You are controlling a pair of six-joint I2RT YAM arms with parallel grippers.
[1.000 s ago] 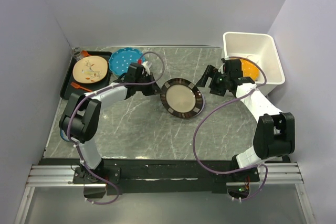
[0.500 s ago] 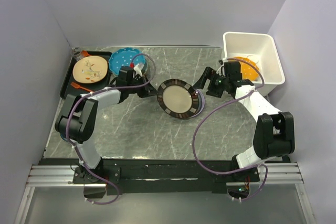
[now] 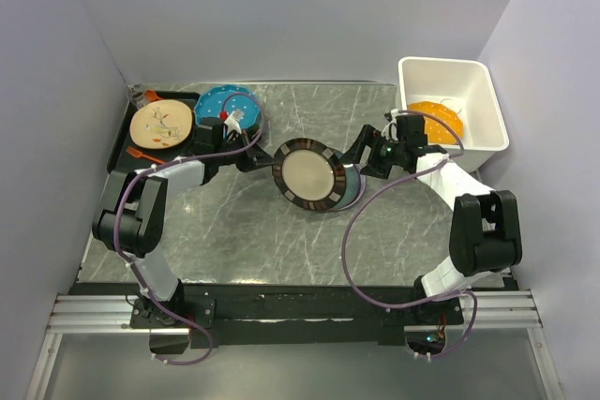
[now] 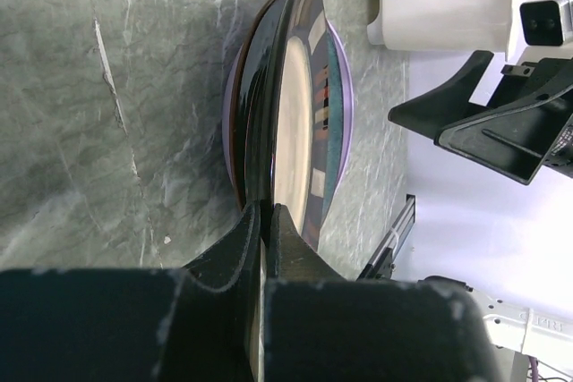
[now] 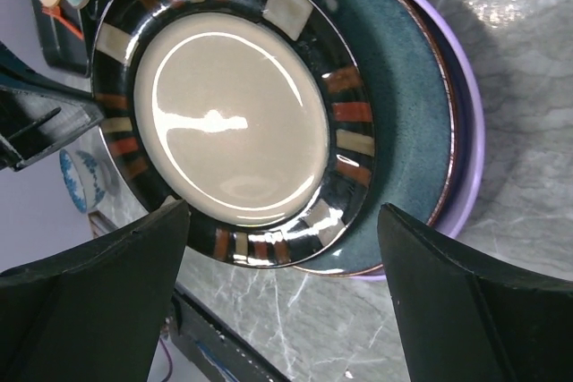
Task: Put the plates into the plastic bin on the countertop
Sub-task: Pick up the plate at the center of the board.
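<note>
Grey worktop (image 3: 234, 222), mid-frame: left gripper (image 4: 261, 214) is clamped on the striped plate (image 3: 309, 175) by its rim, right gripper (image 3: 360, 154) wide apart. I'd grab the opposite rim squarely before left releases.

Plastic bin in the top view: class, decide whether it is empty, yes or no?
No, an orange plate already lies inside the plastic bin.

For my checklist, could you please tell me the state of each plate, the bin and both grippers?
striped plate: rim pinched, held up at a tilt over the blue-grey plate
blue-grey plate: flat, on the lavender plate
lavender plate: lowest, on the countertop
orange plate: inside the plastic bin
teal dotted plate: outside the bin, by the tray
left gripper: shut on striped plate
right gripper: open, empty
</note>
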